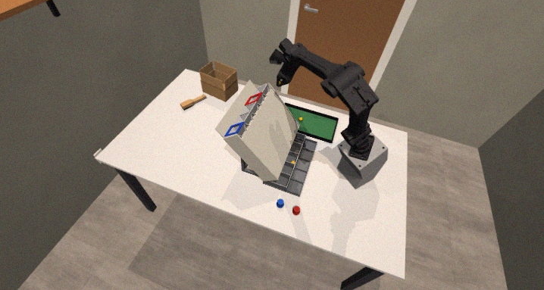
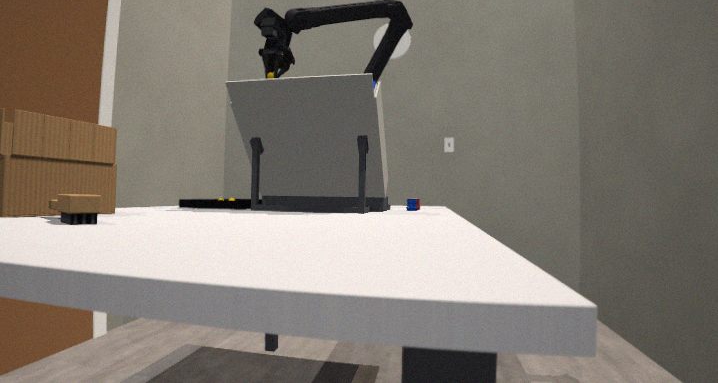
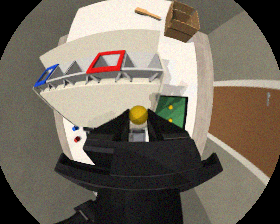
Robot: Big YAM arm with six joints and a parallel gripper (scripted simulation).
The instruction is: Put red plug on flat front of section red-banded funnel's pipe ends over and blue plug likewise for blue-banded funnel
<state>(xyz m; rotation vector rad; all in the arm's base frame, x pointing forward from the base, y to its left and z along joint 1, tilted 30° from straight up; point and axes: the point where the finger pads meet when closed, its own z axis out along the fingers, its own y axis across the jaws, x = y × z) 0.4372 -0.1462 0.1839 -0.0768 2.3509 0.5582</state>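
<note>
My gripper [image 1: 279, 81] [image 2: 271, 73] [image 3: 138, 112] is shut on a yellow marble [image 1: 280, 82] [image 2: 270, 74] [image 3: 136, 115]. It hangs above and just behind the top edge of the tilted grey cover [image 1: 266, 135] [image 2: 306, 129], near the red-banded funnel [image 1: 253, 98] [image 3: 106, 63]. The blue-banded funnel [image 1: 233, 129] [image 3: 46, 75] is at the other end of the funnel row. Two marbles lie in the green tray [image 1: 319, 126] [image 3: 172, 111]. Another marble [image 1: 292, 161] sits in a section of the dark grid [image 1: 298, 174]. The blue plug [image 1: 280, 202] [image 2: 411, 204] and the red plug [image 1: 296, 210] [image 2: 417, 204] stand on the table in front.
A cardboard box [image 1: 218, 79] [image 2: 50, 159] [image 3: 181, 20] and a wooden brush [image 1: 192, 101] [image 2: 76, 206] are at the table's far left corner. The arm's base [image 1: 361, 155] stands right of the grid. The white table [image 1: 170, 151] has open surface left of the cover.
</note>
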